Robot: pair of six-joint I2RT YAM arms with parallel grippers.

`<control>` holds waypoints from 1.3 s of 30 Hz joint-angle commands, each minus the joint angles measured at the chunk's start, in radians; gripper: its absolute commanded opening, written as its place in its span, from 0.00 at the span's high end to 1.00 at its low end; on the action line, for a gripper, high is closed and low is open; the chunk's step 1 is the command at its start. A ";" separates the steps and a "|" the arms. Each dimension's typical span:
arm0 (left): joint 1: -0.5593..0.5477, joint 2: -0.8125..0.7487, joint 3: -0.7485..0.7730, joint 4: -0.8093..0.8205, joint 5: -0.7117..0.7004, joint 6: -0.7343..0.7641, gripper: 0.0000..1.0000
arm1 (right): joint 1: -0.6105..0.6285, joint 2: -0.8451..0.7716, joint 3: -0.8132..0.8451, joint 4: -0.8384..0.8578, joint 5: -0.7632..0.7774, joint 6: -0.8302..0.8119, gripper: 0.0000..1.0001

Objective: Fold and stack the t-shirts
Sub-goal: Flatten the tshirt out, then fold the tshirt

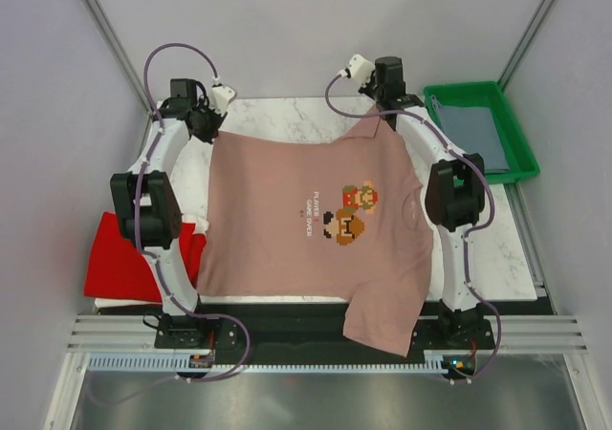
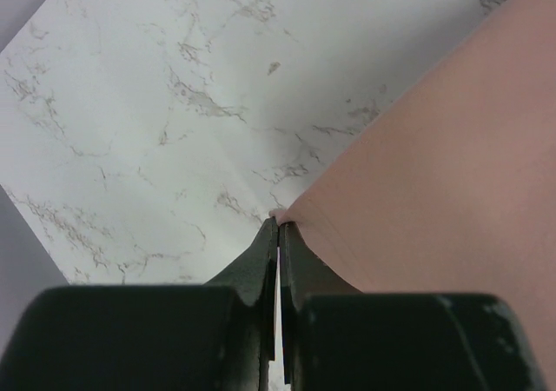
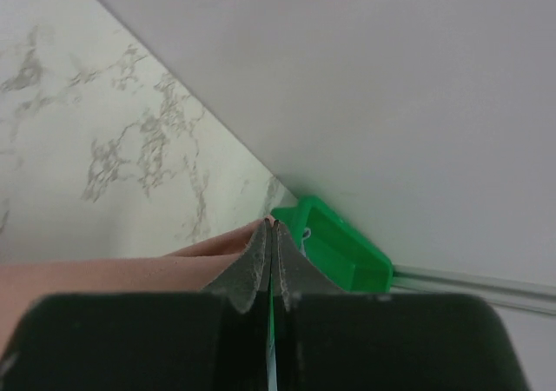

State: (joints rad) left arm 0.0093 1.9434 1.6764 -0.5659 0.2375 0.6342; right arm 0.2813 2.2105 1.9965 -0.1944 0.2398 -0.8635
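Observation:
A dusty-pink t-shirt with a small brown-orange chest graphic is spread across the marble table, and its near sleeve hangs over the front edge. My left gripper is shut on its far left corner; the left wrist view shows the jaws pinching the pink cloth above the marble. My right gripper is shut on the far right corner, and the right wrist view shows the jaws pinching pink cloth. A bright red t-shirt lies at the left edge. A slate grey-blue t-shirt lies in the tray.
A green plastic tray stands at the back right, close beside my right gripper, and its corner shows in the right wrist view. Grey walls enclose the table on three sides. A metal rail runs along the front by the arm bases.

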 commanded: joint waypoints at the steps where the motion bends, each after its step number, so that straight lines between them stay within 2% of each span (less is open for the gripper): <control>1: 0.017 0.072 0.124 0.055 0.062 -0.050 0.98 | -0.030 0.122 0.233 0.055 0.039 0.012 1.00; 5: 0.014 0.186 0.306 0.014 0.056 -0.088 0.98 | -0.044 0.261 0.402 0.065 0.026 0.009 1.00; 8: 0.011 0.242 0.379 0.003 0.028 -0.096 0.98 | -0.050 0.314 0.424 0.140 0.006 -0.003 1.00; 12: -0.027 0.258 0.384 0.009 -0.010 -0.045 0.98 | -0.056 0.368 0.438 0.216 0.000 -0.023 1.00; 15: -0.032 0.270 0.394 0.011 -0.021 -0.048 0.98 | -0.067 0.382 0.443 0.211 0.012 -0.006 1.00; 18: -0.032 0.244 0.378 0.006 -0.011 -0.056 0.98 | -0.071 0.304 0.366 0.196 0.001 0.009 1.00; 22: -0.031 0.181 0.301 0.004 0.013 -0.031 0.98 | -0.071 0.154 0.153 0.172 -0.016 0.009 1.00; 25: -0.025 0.143 0.269 0.006 0.011 -0.001 0.98 | -0.071 0.062 0.082 0.147 -0.010 0.018 1.00; 39: -0.017 0.011 0.164 0.011 0.046 0.024 0.98 | -0.065 -0.196 -0.103 -0.048 -0.017 0.102 1.00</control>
State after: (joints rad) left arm -0.0105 2.0254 1.8584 -0.5739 0.2466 0.6220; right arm 0.2131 2.0792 1.9285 -0.1806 0.2333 -0.8085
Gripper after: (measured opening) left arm 0.029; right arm 0.007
